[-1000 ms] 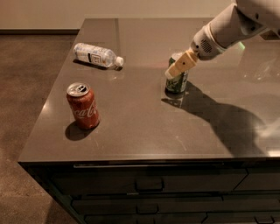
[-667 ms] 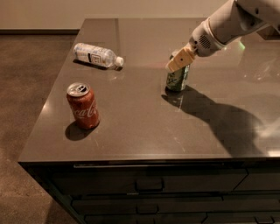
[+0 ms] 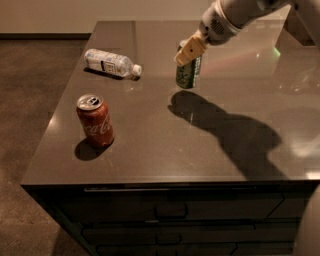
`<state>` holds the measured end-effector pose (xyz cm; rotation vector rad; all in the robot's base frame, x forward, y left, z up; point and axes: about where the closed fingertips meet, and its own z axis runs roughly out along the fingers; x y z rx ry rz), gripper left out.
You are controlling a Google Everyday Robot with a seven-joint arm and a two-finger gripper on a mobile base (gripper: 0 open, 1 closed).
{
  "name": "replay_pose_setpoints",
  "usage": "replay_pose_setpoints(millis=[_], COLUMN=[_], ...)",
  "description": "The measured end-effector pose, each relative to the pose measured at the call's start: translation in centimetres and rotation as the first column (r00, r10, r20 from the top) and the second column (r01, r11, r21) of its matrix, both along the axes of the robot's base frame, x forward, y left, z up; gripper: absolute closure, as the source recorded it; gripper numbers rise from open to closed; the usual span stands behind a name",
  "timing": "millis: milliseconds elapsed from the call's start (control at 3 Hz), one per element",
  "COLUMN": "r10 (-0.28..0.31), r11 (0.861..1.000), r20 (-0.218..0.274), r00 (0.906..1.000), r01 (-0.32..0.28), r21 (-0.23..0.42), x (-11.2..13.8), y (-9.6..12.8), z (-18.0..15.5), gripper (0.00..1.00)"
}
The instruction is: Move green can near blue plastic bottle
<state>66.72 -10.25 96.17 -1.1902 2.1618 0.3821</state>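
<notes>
The green can [image 3: 188, 75] hangs upright a little above the dark tabletop [image 3: 150, 150], and its shadow lies apart from it below. My gripper [image 3: 190, 51] comes in from the upper right and is shut on the can's top. The blue plastic bottle [image 3: 111, 63] lies on its side at the back left of the table, with its white cap pointing right towards the can. The can is about a hand's width to the right of the cap.
A red cola can [image 3: 95, 120] stands upright near the table's front left. The table's left edge [image 3: 55, 115] and front edge drop off to the floor. Drawers [image 3: 170, 212] run under the front edge. My arm [image 3: 235, 15] crosses the back right.
The gripper has lifted the green can off the table and carried it left, towards the bottle. The bottle and the red can have not moved.
</notes>
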Motion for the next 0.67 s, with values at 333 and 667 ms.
replay_pose_setpoints(millis=[333,667], r10=[0.057,0.113], r11=[0.998,0.994], r20=[0.004,-0.003], r00=[0.9983,0.9936], r01=[-0.057,-0.113], r21=[-0.001,0.005], x=[1.7,3.6], y=[3.2,6.8], z=[0.9,0.8], gripper=[1.00,1.00])
